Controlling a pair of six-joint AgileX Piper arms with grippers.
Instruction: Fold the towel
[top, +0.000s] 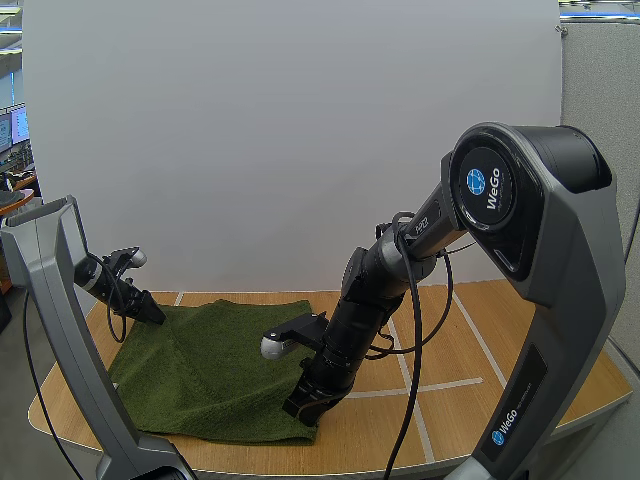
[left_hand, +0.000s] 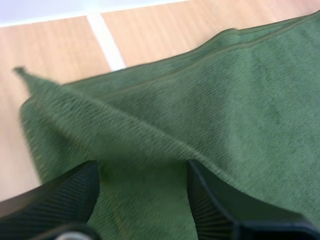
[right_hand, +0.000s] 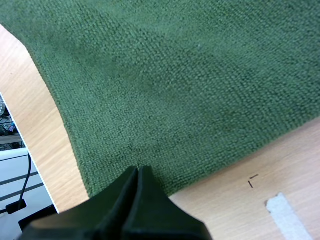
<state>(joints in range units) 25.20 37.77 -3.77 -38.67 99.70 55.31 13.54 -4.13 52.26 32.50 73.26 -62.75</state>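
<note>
The left hand (top: 152, 312), seen from the high view, sits low at the far left corner of a dark green terry towel (top: 200, 365), which lies spread over the left half of a light wooden desk (top: 480, 340) marked with pale tape lines (top: 470, 335). The right hand (top: 298, 408) points down at the towel's near right corner, its tips right at the cloth where the edge meets bare wood. In the left wrist view the left hand (left_hand: 142, 170) is spread, its two black ribbed fingers (left_hand: 65, 195) standing well apart with towel (left_hand: 240, 100) between them; a raised ridge of cloth runs from the pointed corner across to the gap. Past that corner lies desk (left_hand: 50, 45) and a white tape strip (left_hand: 105, 42). In the right wrist view the right hand (right_hand: 138, 172) is pressed together into one dark wedge, its tip touching the towel (right_hand: 175, 75) just inside the corner. Whether any cloth is caught between the tips cannot be told. Desk (right_hand: 240, 200) shows on both sides of the corner, with a short white tape piece (right_hand: 285, 210) nearby.
</note>
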